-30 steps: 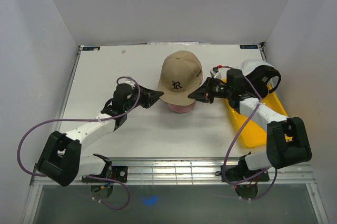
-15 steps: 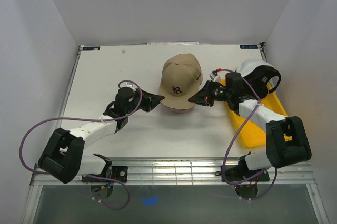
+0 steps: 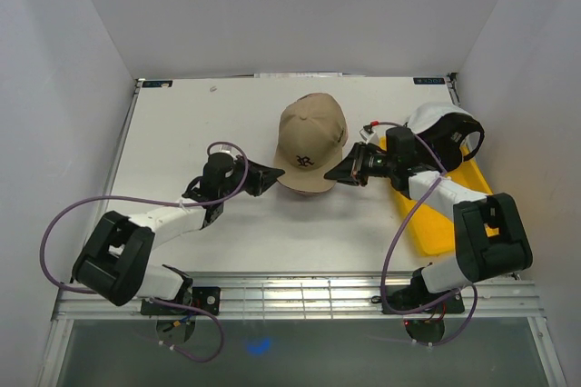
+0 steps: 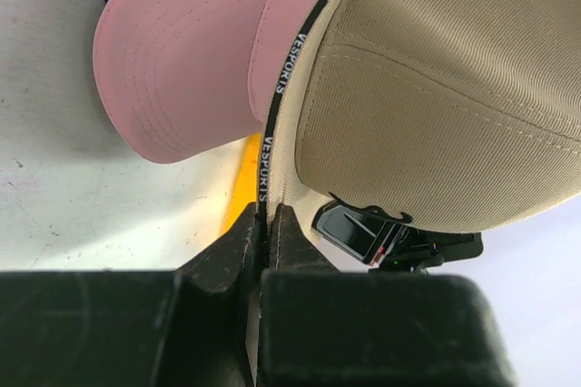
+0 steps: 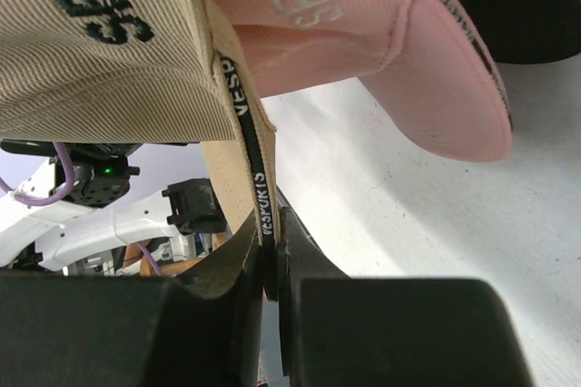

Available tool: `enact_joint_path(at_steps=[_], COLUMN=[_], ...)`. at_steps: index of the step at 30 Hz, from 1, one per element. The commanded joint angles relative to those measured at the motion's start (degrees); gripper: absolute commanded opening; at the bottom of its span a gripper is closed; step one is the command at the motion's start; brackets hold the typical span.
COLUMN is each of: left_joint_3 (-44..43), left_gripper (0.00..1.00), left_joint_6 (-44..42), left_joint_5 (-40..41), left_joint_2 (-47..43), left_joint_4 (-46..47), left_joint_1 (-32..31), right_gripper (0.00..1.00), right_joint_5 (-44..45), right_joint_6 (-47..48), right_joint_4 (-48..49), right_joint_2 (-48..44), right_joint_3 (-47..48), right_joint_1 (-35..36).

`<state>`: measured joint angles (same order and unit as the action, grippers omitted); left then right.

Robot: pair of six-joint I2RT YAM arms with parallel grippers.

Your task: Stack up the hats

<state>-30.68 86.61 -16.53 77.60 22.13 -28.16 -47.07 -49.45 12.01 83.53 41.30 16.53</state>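
A tan cap [image 3: 309, 137] with a dark letter logo hangs over a pink cap [image 4: 182, 60], covering nearly all of it in the top view. My left gripper [image 3: 271, 174] is shut on the tan cap's left rim, pinching its black sweatband [image 4: 266, 219]. My right gripper [image 3: 337, 172] is shut on the right rim, with the band between its fingers [image 5: 270, 237]. The pink cap's brim [image 5: 436, 69] sits just under the tan cap [image 5: 100, 42], and a black cap [image 5: 522, 1] shows beneath it. A white cap [image 3: 431, 119] lies at the far right.
A yellow tray [image 3: 436, 219] lies along the right side under my right arm, with the white cap at its far end. White walls close in the table on the left, back and right. The arms' purple cables loop near the front edge.
Both grippers have lowered the tan cap onto the pink cap and moved slightly toward the near edge. The pink cap, seen under the brim before, is now almost fully covered.
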Motion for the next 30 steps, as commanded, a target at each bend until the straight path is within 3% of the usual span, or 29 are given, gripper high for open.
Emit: enact_joint_path(at_steps=[1, 28, 29, 30], left_joint_3=[1.6, 1.7, 1.8, 1.8], left_gripper=[0.00, 0.00, 0.01, 0.07], left_joint_6=[-2.1, -3.5, -3.6, -3.8], left_joint_5=[-0.3, 1.2, 1.2, 1.3], left_joint_2=[0.4, 6.0, 5.8, 5.5], left_joint_4=[-3.2, -3.1, -3.1, -3.2], left_joint_1=[-0.3, -0.3, -0.3, -0.3], right_gripper=[0.08, 0.08, 0.08, 0.08], right_joint_5=[3.8, 8.4, 8.5, 8.5], right_joint_6=[5.8, 11.2, 11.2, 11.3], right_joint_4=[-4.3, -8.3, -8.4, -8.5], right_joint_2=[2.2, 5.7, 5.6, 5.5], right_joint_3=[-2.4, -1.7, -1.7, -1.4], right_joint_1=[0.4, 0.4, 0.4, 0.4])
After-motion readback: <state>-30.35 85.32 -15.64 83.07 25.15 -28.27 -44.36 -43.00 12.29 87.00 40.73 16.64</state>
